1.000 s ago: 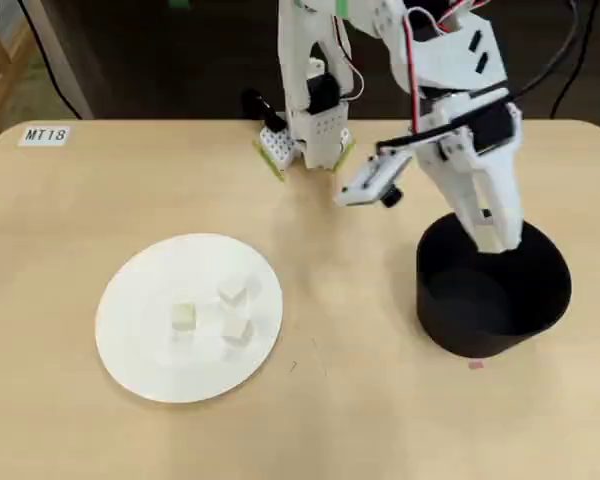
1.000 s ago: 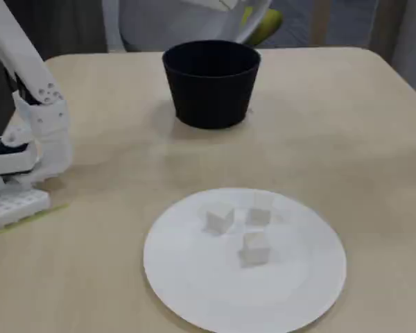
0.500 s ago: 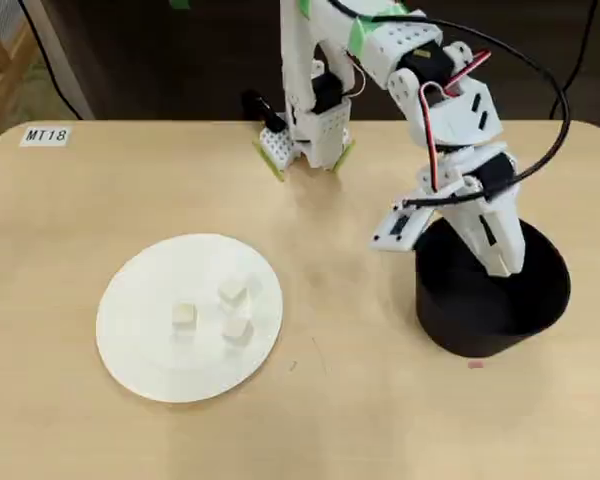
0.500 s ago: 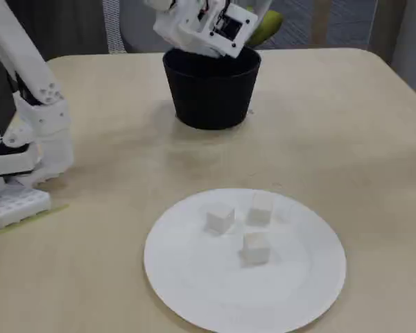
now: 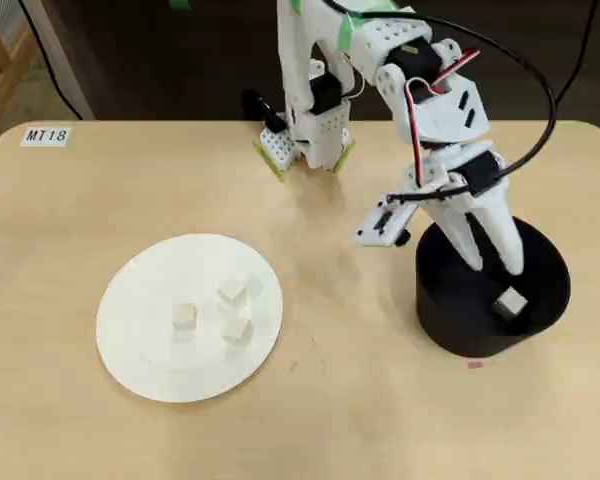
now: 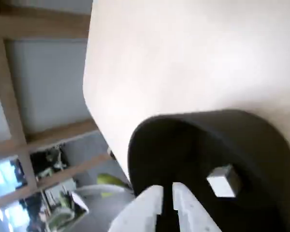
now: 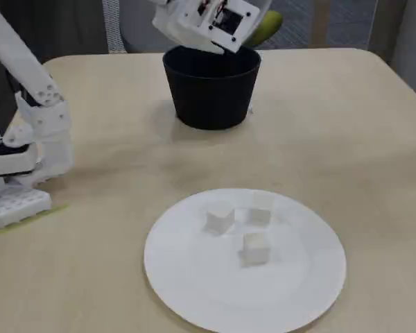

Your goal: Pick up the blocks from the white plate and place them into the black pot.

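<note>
Overhead: gripper point(image 5: 492, 268) spread open over black pot point(image 5: 450, 320); one block point(image 5: 510, 303) loose inside pot, three blocks point(image 5: 223, 311) on white plate point(image 5: 140, 350), well apart from pot. Wrist: fingertips point(image 6: 152, 203) parted slightly above pot point(image 6: 261, 140), cube point(image 6: 223, 181) free beside them. Fixed: three cubes point(image 7: 238, 225) on plate point(image 7: 194, 291), pot point(image 7: 211, 90) beyond, arm above rim.

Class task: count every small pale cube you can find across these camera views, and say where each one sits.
4. Three small pale cubes lie apart on the large round white plate. The fourth is inside the matte black round pot; more could hide there.
</note>
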{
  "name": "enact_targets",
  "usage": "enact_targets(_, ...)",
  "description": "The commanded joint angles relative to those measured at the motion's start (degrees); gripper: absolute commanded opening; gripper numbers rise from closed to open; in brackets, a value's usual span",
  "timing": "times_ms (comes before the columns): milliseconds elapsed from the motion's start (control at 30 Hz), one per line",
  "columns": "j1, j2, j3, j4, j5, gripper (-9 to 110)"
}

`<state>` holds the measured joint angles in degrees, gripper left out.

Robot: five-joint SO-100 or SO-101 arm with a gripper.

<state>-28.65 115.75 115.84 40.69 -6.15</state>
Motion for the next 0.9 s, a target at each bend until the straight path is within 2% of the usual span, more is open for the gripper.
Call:
enact_targets(0, 8.61, 3.52, -5.45, 7.29, -0.09, -2)
enact_targets(200, 28.65, -4.04, -17.14, 23.73, -8.44, -2)
enact_targets(333, 38.85, -11.87, -22.85, 30.67, -15.03, -2)
enact_targets(633, 52.65, -19.78, -28.04, 40.61, -27.42, -2)
enact_targets(867, 55.99, -22.41, -27.95, 40.25, -37.53, -2)
